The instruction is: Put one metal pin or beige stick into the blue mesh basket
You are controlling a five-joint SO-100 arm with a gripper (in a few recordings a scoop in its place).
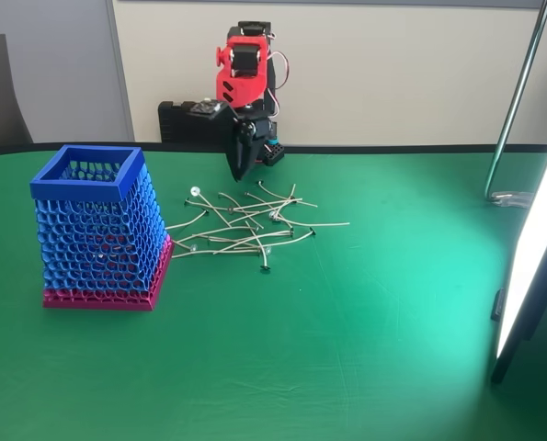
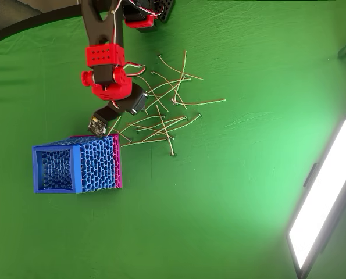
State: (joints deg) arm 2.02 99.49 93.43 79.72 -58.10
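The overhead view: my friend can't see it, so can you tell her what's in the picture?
A red and black robot arm reaches over a green table, its gripper hanging over the back of a scattered pile of thin beige sticks beside a blue mesh basket with a pink base. A bright light panel sits at the right edge.

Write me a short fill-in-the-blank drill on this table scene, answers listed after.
1. The basket has a blue rim and a ____ base.
2. The sticks lie in a loose pile on the ____ cloth.
3. In the fixed view, the basket stands to the ____ of the sticks.
4. In the fixed view, the gripper points ____ toward the table.

Missing words: pink; green; left; down
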